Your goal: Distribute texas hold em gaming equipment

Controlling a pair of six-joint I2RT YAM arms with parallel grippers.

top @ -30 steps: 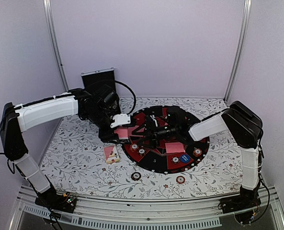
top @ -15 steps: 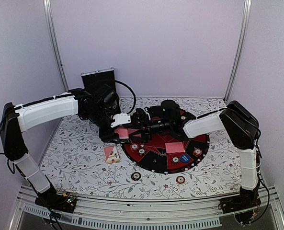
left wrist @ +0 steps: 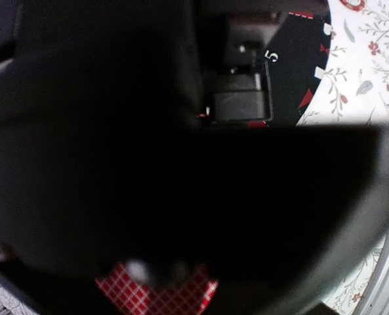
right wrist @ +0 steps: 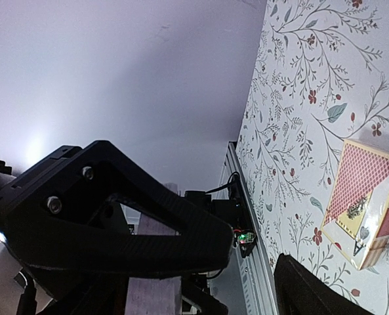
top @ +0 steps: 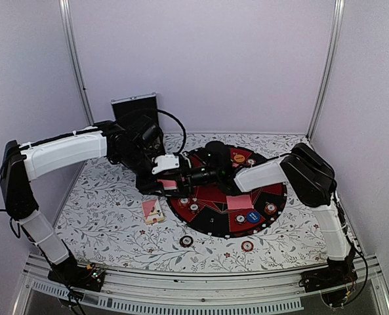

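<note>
- Left gripper (top: 166, 177): over left edge of round mat (top: 273, 197), closed on stack of pink cards (top: 168, 184). Wrist view mostly blacked out; red-checked card back shows at btm.
- Right gripper (top: 186, 176): reached across mat, tip just beside the held cards. Wrist view: fingers (right wrist: 115, 216) apart, nothing between. Contact w/ cards: cannot tell.
- Card box (top: 153, 210): flat on table (top: 102, 210), just off mat's left edge, near both grippers.
- Single card (top: 240, 201): pink back up, on mat, right-ctr.
- Blue button (top: 252, 216): on mat, near edge, just beside single card.
- Orange button (top: 238, 157): on mat, far side.
- Chips (top: 240, 219): several round mat rim; two more on table (top: 186, 241), near side of mat.
- Black case (top: 135, 108): upright at back left, behind left arm.
</note>
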